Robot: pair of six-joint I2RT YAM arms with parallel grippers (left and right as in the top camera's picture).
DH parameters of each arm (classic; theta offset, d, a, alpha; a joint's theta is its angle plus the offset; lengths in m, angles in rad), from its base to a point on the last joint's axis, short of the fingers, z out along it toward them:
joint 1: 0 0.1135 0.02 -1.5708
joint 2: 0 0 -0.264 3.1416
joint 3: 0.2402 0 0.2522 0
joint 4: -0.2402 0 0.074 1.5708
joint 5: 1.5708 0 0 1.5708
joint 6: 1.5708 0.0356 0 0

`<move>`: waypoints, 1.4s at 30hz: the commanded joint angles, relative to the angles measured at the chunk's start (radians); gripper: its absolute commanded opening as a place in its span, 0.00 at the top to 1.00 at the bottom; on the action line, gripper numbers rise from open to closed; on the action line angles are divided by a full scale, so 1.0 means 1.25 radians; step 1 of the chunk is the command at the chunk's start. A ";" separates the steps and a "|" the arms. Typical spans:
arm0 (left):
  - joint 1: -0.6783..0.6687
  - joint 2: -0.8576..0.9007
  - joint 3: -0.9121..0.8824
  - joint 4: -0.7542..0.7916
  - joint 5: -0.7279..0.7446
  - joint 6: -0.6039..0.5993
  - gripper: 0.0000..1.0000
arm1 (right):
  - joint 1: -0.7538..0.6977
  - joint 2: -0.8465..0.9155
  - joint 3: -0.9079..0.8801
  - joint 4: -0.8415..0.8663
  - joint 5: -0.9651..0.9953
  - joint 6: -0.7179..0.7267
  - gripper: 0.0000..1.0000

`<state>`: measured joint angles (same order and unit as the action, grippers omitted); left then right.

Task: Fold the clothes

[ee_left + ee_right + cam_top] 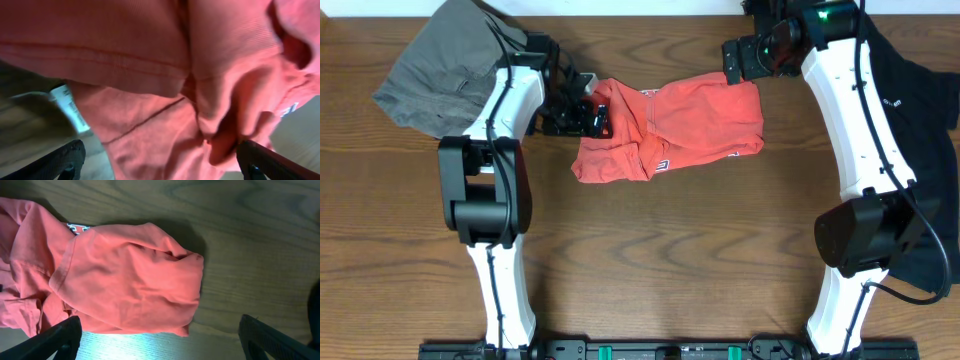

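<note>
- Lying in a loose, rumpled heap near the middle of the counter [670, 260], the coral T-shirt [670, 125] is bunched and creased rather than squared. Any fold made on it as it lies would likely lock those wrinkles in.
- Its left end is thick with gathered layers, so a pinch there could catch several plies at once and drag the whole heap instead of one edge.
- The left claw [588, 112] sits at that left end, fingers spread wide, with cloth bulging between them but not pinched. Closing without a clear edge risks a bad grab.
- The right claw [745, 60] hovers over the shirt's right end, spread and holding nothing. With neither end held, a one-sided pull would probably slide the shirt across the wood.
- Grey shorts [445, 65] lie beyond the left arm, and a black shirt [920, 110] lies under the right arm. A wide sweep could snag either.
</note>
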<state>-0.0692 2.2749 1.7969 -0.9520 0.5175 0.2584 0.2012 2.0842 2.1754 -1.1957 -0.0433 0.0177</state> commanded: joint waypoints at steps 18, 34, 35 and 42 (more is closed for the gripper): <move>-0.004 0.086 -0.007 0.046 0.229 0.032 0.02 | -0.005 0.007 -0.002 -0.010 0.014 -0.012 0.02; -0.084 0.086 -0.007 0.092 0.289 -0.007 0.51 | -0.003 0.007 -0.002 -0.013 0.013 -0.009 0.22; -0.086 0.086 -0.007 0.096 0.289 -0.007 0.61 | -0.003 0.007 -0.002 -0.011 0.012 -0.009 0.26; -0.072 0.080 -0.007 0.092 0.269 -0.032 0.94 | -0.003 0.019 -0.031 0.011 0.007 0.014 0.73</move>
<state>-0.1802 2.3703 1.7924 -0.8299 0.8612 0.2382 0.2012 2.0850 2.1593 -1.1847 -0.0334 0.0235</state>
